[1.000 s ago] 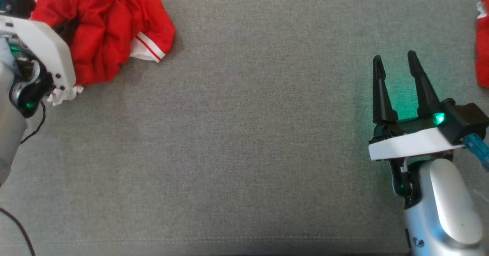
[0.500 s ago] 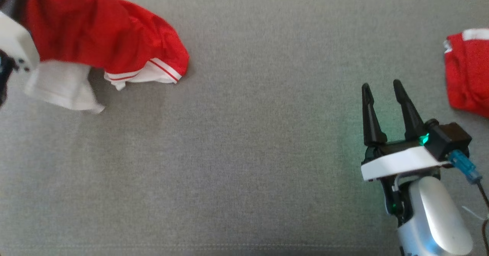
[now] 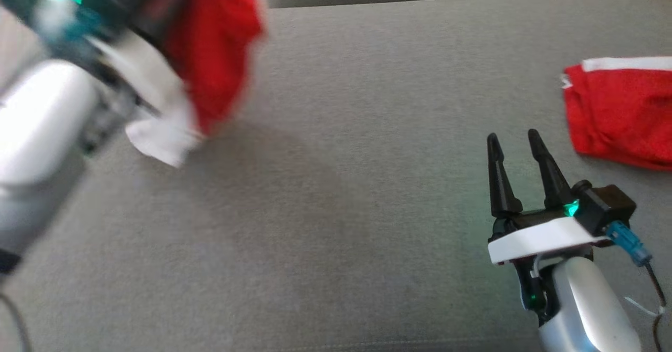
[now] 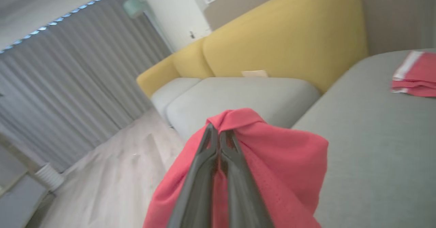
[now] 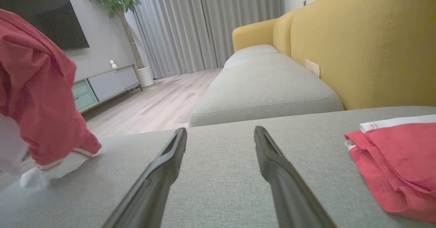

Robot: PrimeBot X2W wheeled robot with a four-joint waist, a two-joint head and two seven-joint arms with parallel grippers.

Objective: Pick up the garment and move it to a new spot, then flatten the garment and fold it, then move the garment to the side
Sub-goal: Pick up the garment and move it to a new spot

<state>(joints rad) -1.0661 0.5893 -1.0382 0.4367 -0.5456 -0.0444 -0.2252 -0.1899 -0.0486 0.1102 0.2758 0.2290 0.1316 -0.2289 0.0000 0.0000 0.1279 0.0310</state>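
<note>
The left gripper (image 4: 218, 131) is pinched fully together on a fold of the garment (image 4: 272, 153), a red mesh piece with white trim. In the left wrist view the cloth bunches over the fingertips and drapes down both sides of the dark fingers. In the head view the garment (image 3: 215, 52) hangs at the upper left, blurred, in front of the left arm (image 3: 42, 126), with its red body raised off the grey cushion (image 3: 341, 194) and a white part lowest. The right wrist view shows the garment (image 5: 37, 102) at the left edge, with a white hem striped in red at the bottom; whether that hem brushes the cushion cannot be told. The right gripper (image 3: 514, 139) is at the lower right of the head view, low over the cushion, its two fingers spread wide with nothing between them. Its own wrist view shows the right gripper (image 5: 220, 131) pointing across bare grey fabric. A folded garment (image 3: 619, 110), also red with a white band, lies flat on the cushion at the right edge, near the right gripper and well apart from the held one. Beyond the cushion are a yellow backrest (image 5: 357, 51), a wood floor (image 5: 153, 105) and grey curtains (image 5: 204, 27).
</note>
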